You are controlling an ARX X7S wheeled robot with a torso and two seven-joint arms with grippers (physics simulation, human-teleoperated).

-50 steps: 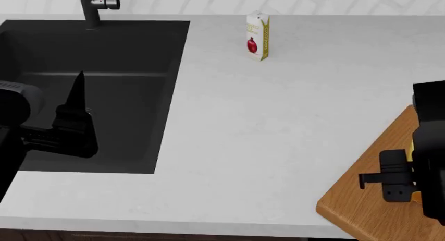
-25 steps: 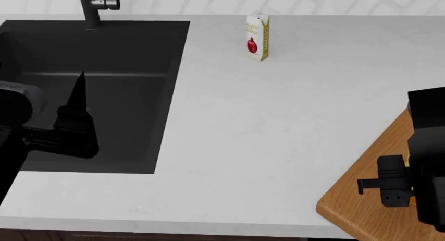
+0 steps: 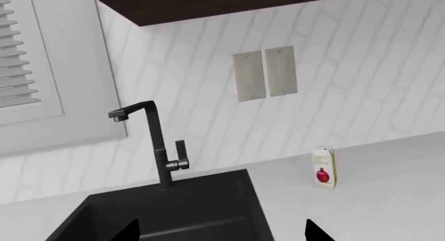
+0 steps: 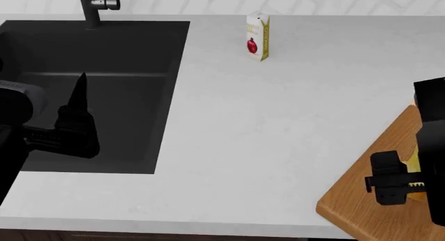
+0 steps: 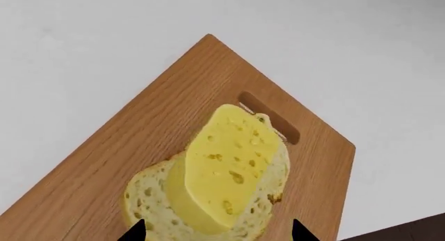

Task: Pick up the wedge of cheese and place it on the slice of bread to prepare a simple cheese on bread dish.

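Observation:
In the right wrist view the bright yellow wedge of cheese (image 5: 222, 168) lies flat on the slice of bread (image 5: 149, 199), which rests on the wooden cutting board (image 5: 104, 157). My right gripper (image 5: 217, 233) hovers over them, open and empty, with a fingertip on either side of the bread. In the head view the right gripper (image 4: 393, 184) covers most of both; only a sliver of cheese (image 4: 413, 163) shows beside it. My left gripper (image 4: 78, 95) is open and empty over the sink, and its two fingertips show spread apart in the left wrist view (image 3: 222, 233).
A black sink (image 4: 104, 69) with a dark faucet (image 4: 94, 3) fills the counter's left side. A small white-and-yellow carton with red fruit (image 4: 257, 36) stands at the back of the counter. The cutting board (image 4: 361, 209) lies at the front right corner, partly out of frame.
My right gripper has shifted slightly over the board, and more yellow shows beside it in the head view. The left arm has not moved.

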